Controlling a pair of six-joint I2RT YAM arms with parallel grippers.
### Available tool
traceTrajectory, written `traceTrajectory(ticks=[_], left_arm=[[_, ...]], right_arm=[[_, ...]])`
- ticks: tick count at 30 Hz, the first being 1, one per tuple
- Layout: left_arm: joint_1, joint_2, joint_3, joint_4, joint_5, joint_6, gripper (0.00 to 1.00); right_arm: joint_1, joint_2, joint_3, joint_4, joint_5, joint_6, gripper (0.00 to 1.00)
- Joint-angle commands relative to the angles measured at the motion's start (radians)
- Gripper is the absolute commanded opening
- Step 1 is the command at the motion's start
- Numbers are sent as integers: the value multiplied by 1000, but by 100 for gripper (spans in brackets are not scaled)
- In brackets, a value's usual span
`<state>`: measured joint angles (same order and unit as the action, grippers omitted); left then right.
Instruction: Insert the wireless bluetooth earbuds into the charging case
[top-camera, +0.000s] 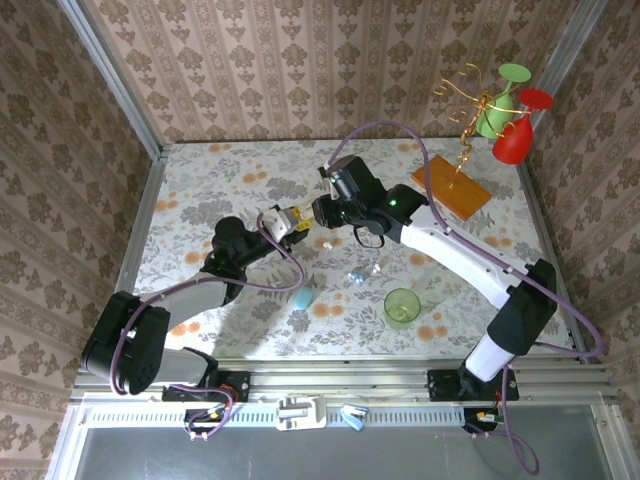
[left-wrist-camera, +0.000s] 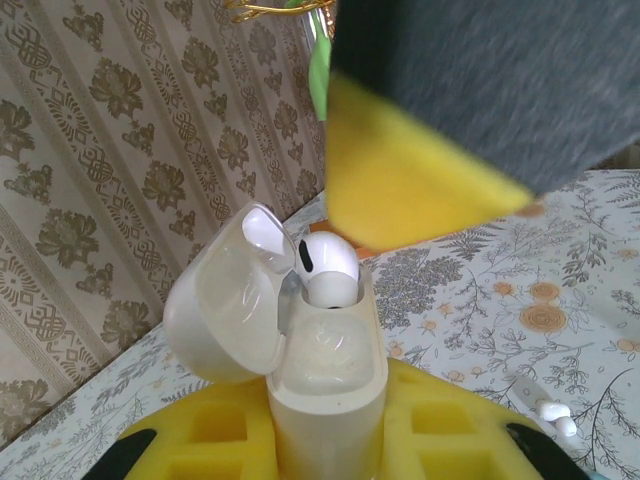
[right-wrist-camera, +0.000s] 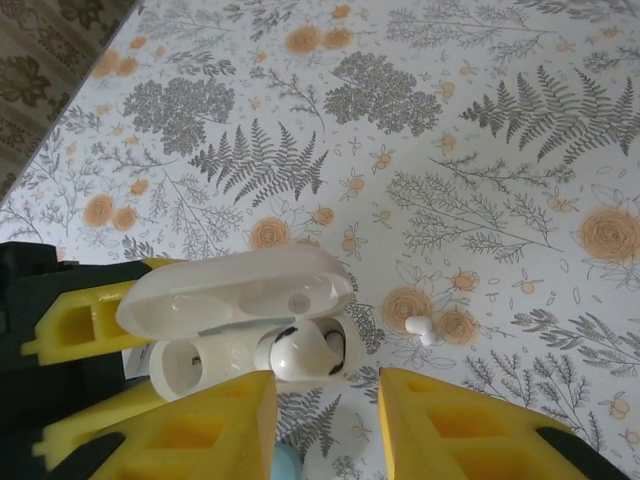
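Observation:
My left gripper (left-wrist-camera: 330, 445) is shut on a white charging case (left-wrist-camera: 325, 385), holding it upright between yellow pads with the lid (left-wrist-camera: 225, 300) swung open. One white earbud (left-wrist-camera: 326, 266) stands in the case's far slot with its head sticking out; the near slot is empty. In the right wrist view the same earbud (right-wrist-camera: 298, 350) sits in the case (right-wrist-camera: 190, 360). Just beyond it my right gripper (right-wrist-camera: 325, 425) is open with nothing between its fingers. From above, both grippers meet mid-table: left (top-camera: 284, 223), right (top-camera: 312, 213). Loose earbuds lie near: white (top-camera: 327, 242), white (top-camera: 376, 268), pale blue (top-camera: 355, 277).
A light-blue case (top-camera: 302, 296) lies in front of the left arm. A green cup (top-camera: 402, 306) stands at the near right. An orange board (top-camera: 452, 186) with a wire stand and red and green shapes is at the back right. Patterned walls enclose the table.

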<state>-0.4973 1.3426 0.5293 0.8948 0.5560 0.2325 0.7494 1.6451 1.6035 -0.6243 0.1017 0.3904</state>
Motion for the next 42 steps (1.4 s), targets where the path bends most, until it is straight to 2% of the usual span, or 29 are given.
traceTrajectory(ticks=[1, 16, 24, 35, 38, 41, 42], left_arm=[[-7, 7, -4, 49, 18, 14, 0], [-10, 7, -2, 53, 53, 7, 0], [-10, 10, 7, 15, 41, 20, 0], [-10, 32, 3, -37, 28, 38, 0], [-10, 33, 2, -42, 27, 44, 0], [-12, 33, 1, -48, 29, 49, 0], [-12, 33, 1, -48, 30, 50, 0]], right_arm=[[4, 31, 49, -47, 22, 4, 33], [4, 127, 137, -165, 47, -32, 37], [1, 115, 148, -198, 87, -54, 20], [-22, 40, 74, -132, 74, -47, 14], [-30, 32, 44, -102, 30, -28, 17], [-30, 39, 35, -79, -18, -13, 37], [-30, 42, 35, -71, -34, -8, 40]])
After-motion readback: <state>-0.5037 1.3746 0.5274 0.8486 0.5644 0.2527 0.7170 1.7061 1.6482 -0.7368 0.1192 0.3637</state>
